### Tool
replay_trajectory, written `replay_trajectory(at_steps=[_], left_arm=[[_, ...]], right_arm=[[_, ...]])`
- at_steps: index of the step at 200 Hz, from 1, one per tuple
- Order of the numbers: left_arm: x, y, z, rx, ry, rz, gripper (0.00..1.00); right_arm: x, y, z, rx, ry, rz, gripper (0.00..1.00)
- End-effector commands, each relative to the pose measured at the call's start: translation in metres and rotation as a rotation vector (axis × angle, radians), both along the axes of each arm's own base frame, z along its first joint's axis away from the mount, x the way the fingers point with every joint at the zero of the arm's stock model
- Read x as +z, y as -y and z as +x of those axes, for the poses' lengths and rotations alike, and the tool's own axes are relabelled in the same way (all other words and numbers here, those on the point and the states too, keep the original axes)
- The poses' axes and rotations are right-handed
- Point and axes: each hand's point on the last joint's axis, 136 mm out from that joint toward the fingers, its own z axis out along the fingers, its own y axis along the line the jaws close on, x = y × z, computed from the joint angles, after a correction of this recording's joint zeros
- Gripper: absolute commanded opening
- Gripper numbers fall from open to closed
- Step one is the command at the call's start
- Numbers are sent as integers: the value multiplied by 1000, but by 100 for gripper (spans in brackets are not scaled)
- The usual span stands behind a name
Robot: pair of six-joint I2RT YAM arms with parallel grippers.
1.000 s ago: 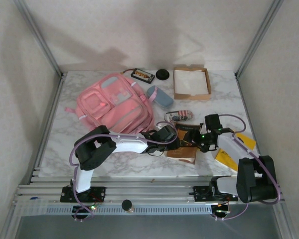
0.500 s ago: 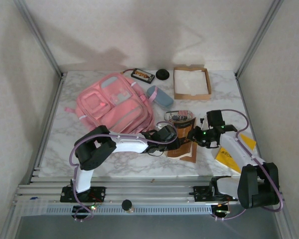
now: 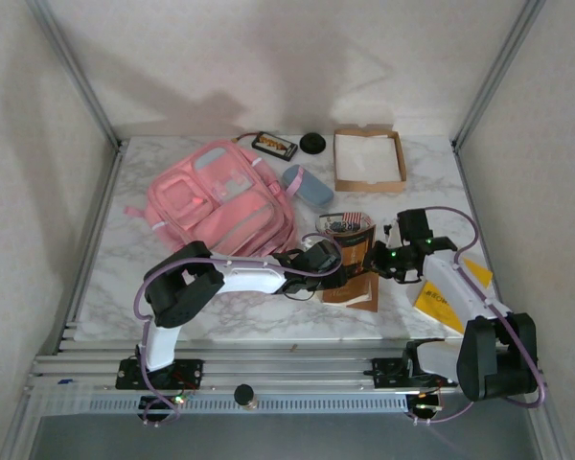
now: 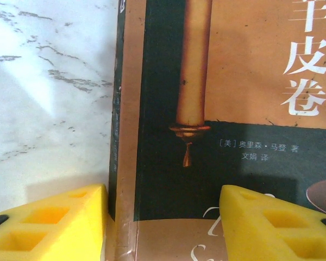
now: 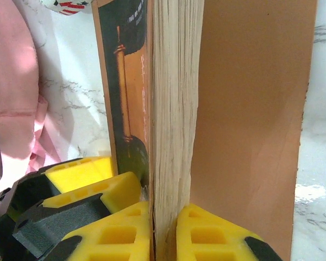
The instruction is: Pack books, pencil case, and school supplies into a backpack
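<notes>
My right end effector [image 5: 164,220] has just closed and is clamping the brown book [image 5: 250,109]. My left end effector [image 4: 163,209], jaws spread, is bracing it for lifting toward the far-left backpack [image 3: 216,201].

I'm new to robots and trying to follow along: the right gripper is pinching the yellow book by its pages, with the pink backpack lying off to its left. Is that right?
The colour is wrong: the right gripper pinches the dark brown book by its pages, as the right wrist view shows. The pink backpack does lie off to its left.
</notes>
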Motion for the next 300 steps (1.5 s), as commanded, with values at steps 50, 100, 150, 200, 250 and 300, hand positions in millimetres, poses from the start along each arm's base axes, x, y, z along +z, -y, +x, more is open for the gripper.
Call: replay_trajectory(at_steps=[50,100,150,200,250,300], left_arm=[[61,-11,20,33,61,-112,64],[124,-70,35,44,75,-299,85],[167,-76,37,-15,92,-470,99],[226,-52,28,-109,133,-761,80],[245,-56,22,-104,157,-834,34],[249,-61,34,-24,176,-833,0]], right_arm=[[60,-16,13,58,118,129,0],[134,-40,16,145,231,324,0],[193,-70,19,244,315,576,0],[202,-88,26,303,321,629,0],[175,-83,39,292,289,521,0],[170,-79,54,265,320,469,24]])
